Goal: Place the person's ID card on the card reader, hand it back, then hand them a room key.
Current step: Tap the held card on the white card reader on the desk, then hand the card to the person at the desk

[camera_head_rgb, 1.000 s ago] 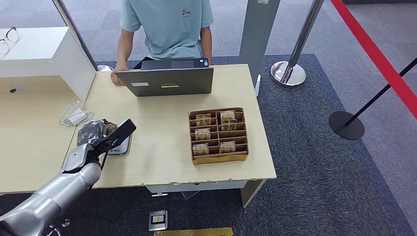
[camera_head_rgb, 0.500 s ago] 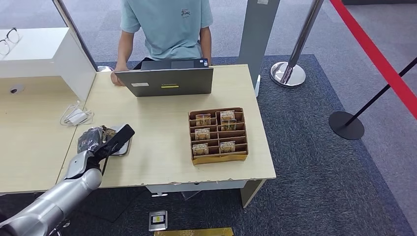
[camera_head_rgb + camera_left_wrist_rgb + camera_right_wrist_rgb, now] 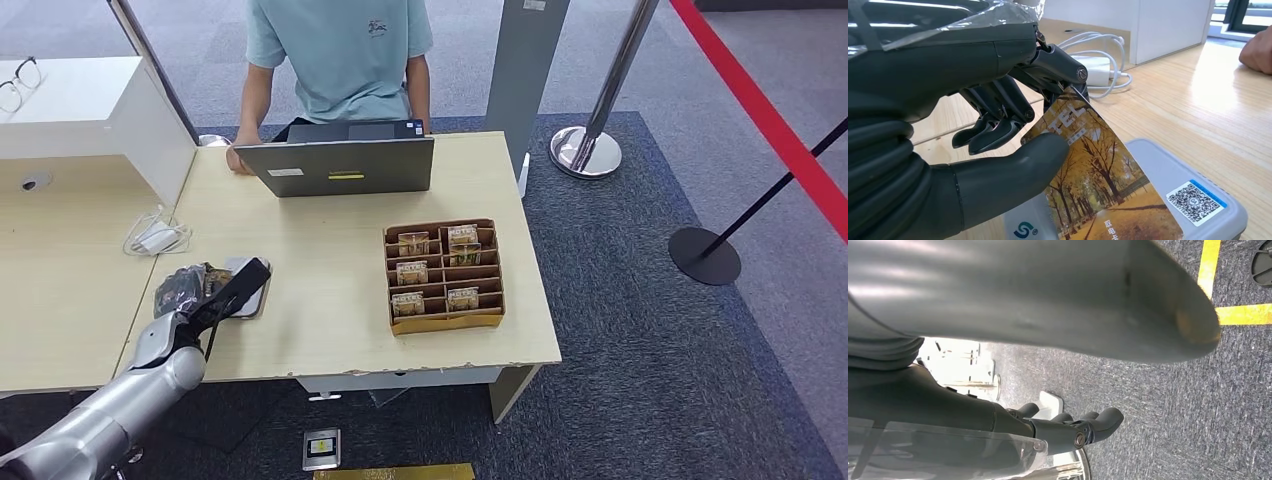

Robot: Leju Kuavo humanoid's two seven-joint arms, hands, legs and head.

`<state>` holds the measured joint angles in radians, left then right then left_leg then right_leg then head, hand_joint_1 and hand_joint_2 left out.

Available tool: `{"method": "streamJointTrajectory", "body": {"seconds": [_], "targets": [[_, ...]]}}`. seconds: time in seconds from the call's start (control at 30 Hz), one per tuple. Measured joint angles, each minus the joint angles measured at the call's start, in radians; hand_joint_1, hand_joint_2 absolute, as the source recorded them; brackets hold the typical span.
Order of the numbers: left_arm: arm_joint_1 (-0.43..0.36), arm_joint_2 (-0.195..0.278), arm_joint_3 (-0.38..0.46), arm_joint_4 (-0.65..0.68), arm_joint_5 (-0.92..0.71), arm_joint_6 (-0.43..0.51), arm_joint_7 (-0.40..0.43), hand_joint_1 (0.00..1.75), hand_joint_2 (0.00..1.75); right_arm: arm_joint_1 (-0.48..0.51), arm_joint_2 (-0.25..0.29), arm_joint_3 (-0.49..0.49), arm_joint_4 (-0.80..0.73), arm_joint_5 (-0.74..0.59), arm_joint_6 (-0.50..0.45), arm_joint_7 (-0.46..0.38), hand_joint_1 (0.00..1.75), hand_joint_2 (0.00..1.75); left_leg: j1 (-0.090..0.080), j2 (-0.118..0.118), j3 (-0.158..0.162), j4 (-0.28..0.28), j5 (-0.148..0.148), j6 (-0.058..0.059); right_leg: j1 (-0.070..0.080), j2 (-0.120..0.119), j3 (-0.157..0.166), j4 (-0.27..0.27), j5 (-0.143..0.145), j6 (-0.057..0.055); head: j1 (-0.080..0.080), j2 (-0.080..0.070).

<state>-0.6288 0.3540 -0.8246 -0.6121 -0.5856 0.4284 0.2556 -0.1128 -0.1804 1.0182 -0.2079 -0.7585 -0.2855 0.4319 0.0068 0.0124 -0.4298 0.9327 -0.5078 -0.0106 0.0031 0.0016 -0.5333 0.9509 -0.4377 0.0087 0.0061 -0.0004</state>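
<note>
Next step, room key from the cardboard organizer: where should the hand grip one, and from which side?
Pinch a room key by its top edge, coming from straight above. The cards stand on edge in the cardboard organizer's narrow slots, so dividers likely block their faces and sides.

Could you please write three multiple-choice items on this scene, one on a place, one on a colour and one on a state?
1. Where is the card reader?
A. on the table's left part
B. on the floor
C. inside the cardboard tray

2. What colour is the person's shirt?
A. red
B. light teal
C. black

3. What is the left hand doing?
A. hanging empty
B. pressing the laptop
C. holding a card over the reader

Answers:
1 A, the reader lies near the table's left edge.
2 B, the shirt is pale teal.
3 C, thumb and fingers pinch the card.
</note>
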Motion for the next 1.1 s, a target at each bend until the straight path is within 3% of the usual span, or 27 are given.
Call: {"method": "streamJointTrajectory", "body": {"seconds": [1.1], "targets": [[0.013,0.000,0.005,0.011,0.005,0.000,0.004,1.75,1.75,0.000,-0.001,0.000,0.000,0.003,0.002,-0.012,0.00,0.00,0.000,0.000,0.001,0.000,0.000,0.000,0.000,0.000,0.001,0.000,0.000,0.000,0.000,0.000]]}}
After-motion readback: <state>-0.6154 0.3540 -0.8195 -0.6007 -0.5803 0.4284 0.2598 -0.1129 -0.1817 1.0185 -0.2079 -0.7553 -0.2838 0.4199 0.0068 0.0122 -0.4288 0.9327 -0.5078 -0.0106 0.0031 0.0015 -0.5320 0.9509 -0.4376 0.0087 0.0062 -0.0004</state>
